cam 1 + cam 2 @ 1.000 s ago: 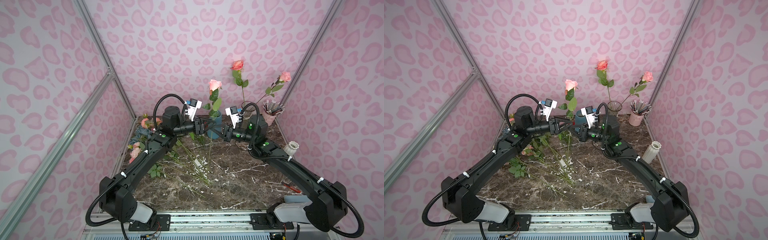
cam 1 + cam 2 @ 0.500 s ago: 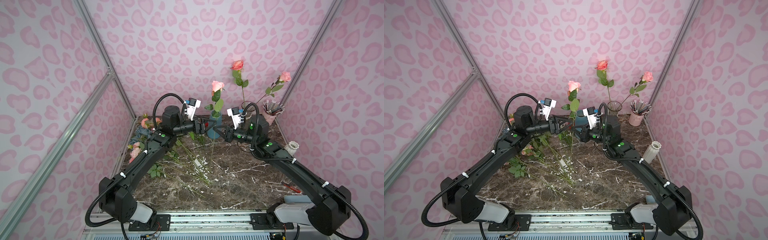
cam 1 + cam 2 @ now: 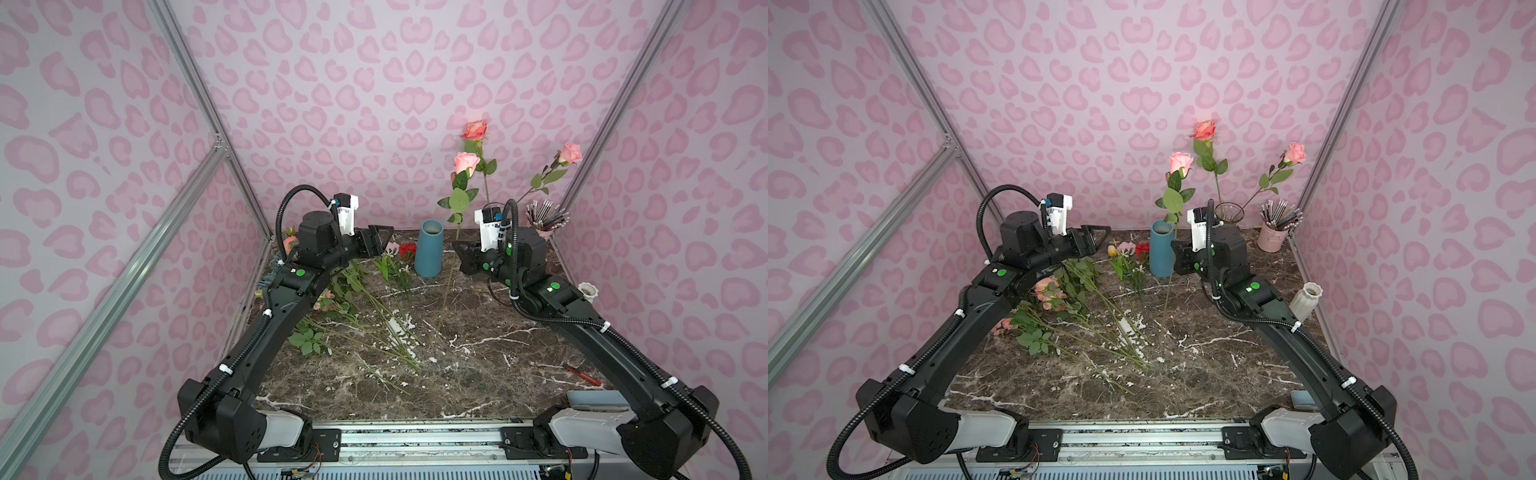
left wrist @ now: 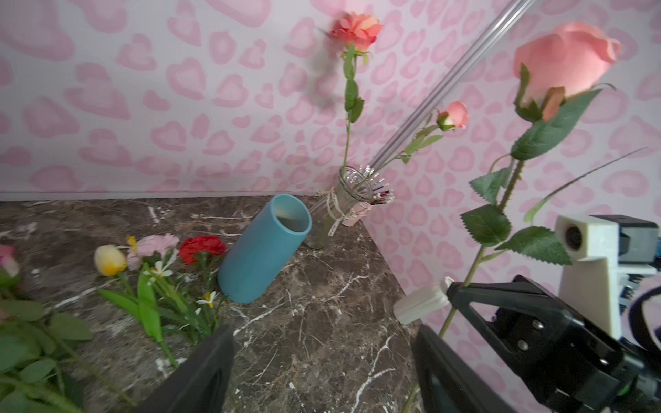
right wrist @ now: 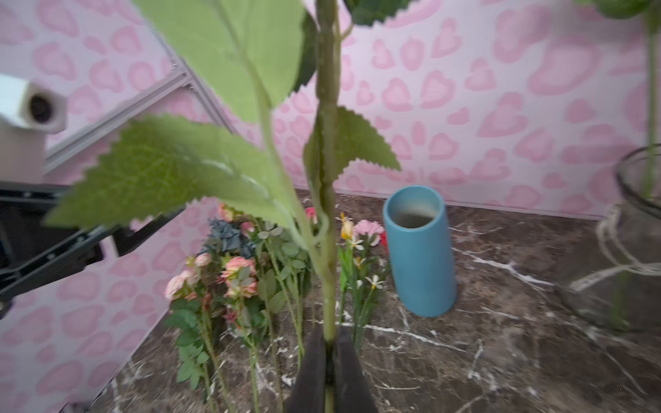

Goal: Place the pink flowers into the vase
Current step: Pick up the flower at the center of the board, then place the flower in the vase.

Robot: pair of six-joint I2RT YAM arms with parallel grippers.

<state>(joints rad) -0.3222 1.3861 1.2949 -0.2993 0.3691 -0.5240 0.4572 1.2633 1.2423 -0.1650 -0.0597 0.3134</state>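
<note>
Glass vase point(image 3: 1228, 214) at the back holds two pink roses point(image 3: 1204, 130); the pink cup point(image 3: 1273, 239) beside it holds pencils point(image 3: 1281, 212). Your right gripper point(image 5: 329, 343) pinches a third rose point(image 3: 465, 162) by its stem, upright, just beside the blue vase point(image 3: 430, 249). Your left gripper point(image 3: 376, 239) stands spread wide. More pink flowers point(image 3: 1048, 293) lie on the table point(image 3: 478, 365).

Left end effector point(image 4: 322, 343) open, empty; right end effector point(image 5: 329, 343) pinched shut on pink rose stem point(image 5: 328, 286).

The left arm point(image 3: 270, 328) and right arm point(image 3: 598, 340) are matte black, with ribbed hoses point(image 3: 286, 208), white cable ties point(image 3: 225, 368), green round stickers point(image 3: 300, 272), white camera housings point(image 3: 347, 214) and grey base covers point(image 3: 282, 428).
</note>
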